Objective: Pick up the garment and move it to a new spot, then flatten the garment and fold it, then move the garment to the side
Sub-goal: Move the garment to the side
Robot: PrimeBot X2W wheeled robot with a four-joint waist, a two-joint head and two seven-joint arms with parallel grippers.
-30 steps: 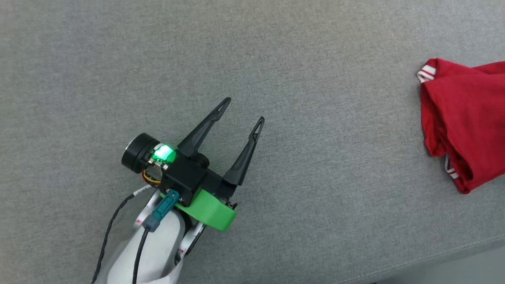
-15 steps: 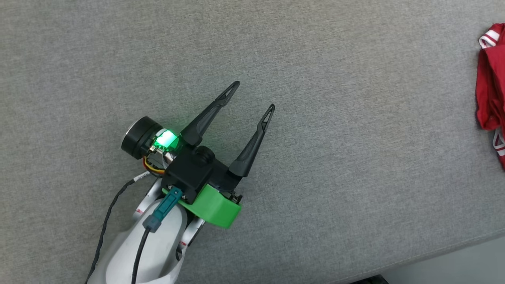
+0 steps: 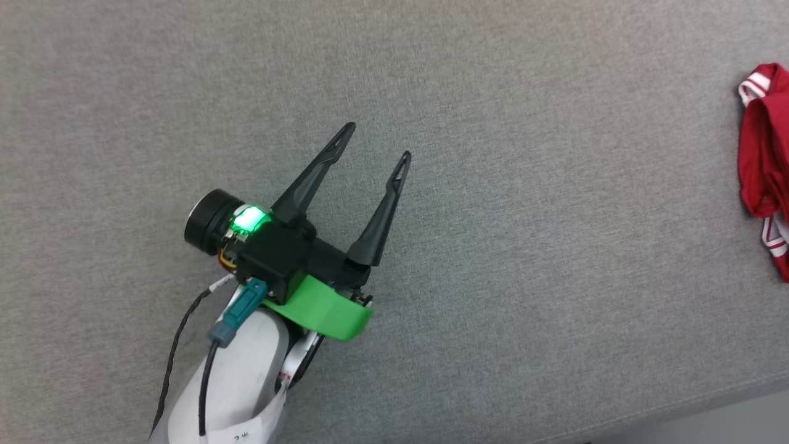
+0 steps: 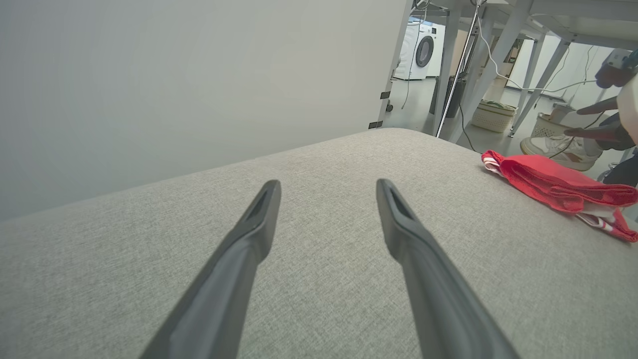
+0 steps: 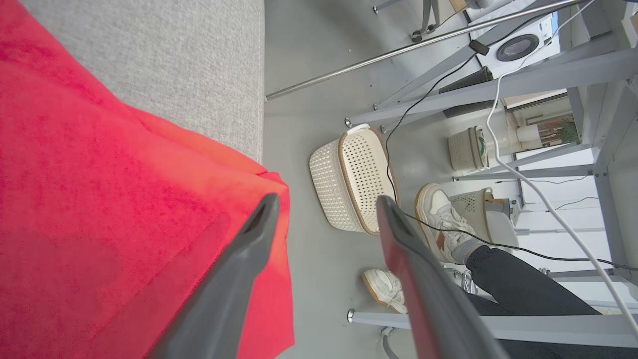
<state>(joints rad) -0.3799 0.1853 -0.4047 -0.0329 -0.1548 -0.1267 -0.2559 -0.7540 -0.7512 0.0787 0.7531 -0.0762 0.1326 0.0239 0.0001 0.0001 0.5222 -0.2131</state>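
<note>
The garment [image 3: 761, 160], bright red with a striped trim band, lies folded at the right end of the grey fabric surface [image 3: 493, 246]. My left gripper [image 3: 376, 140] is open over the bare middle of the surface, far to the left of the garment, with nothing between its fingers. In the left wrist view the left gripper [image 4: 327, 184] points across the surface, and the garment [image 4: 553, 187] lies ahead to the right. In the right wrist view my right gripper [image 5: 327, 199] stands open above the garment [image 5: 99, 199] at the surface's edge. One finger is over the red cloth and the gap shows floor.
The surface's front edge [image 3: 709, 401] runs along the lower right. Beyond the right end, on the floor, are a cream perforated basket [image 5: 349, 179], a person's white shoes [image 5: 438, 219] and dark trouser leg, grey metal frame legs [image 5: 473, 94] and trailing cables.
The head view has swung left, so less of the garment shows at the right edge. My left gripper stays open in about the same place.
</note>
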